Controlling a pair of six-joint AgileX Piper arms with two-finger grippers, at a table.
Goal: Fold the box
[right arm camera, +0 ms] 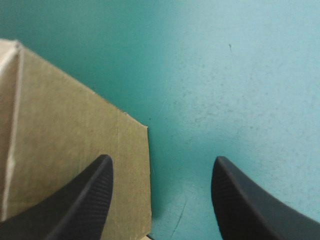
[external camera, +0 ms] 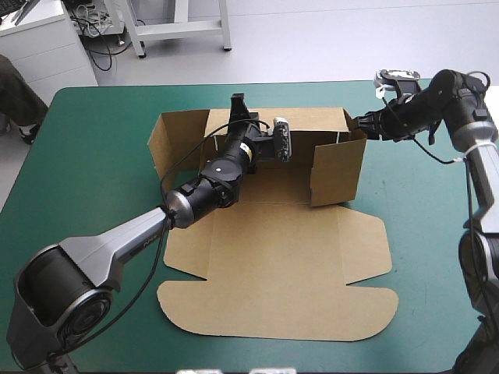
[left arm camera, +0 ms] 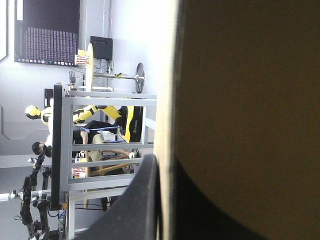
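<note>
Two grippers, one item, entered as found. Item: the brown cut-board box [external camera: 273,234], mid-table on the teal-green table cover [external camera: 93,156]; its far wall [external camera: 312,121] and both side walls stood raised, and its broad rounded lid panel [external camera: 281,300] lay flat toward the near edge. My left gripper [external camera: 238,103]: at the top edge of the far wall, black fingers [left arm camera: 142,200] all but closed with the board between them, so I judged it clamped on that wall. My right gripper [right arm camera: 160,160]: released and about half open outside the right side wall [external camera: 335,171]. The board lay under one finger and bare cover under the other, with nothing grasped. Step in hand, by my judgement: raising and tucking walls. The next move called for bringing my right jaws onto that wall's edge and squaring it to the far wall.
</note>
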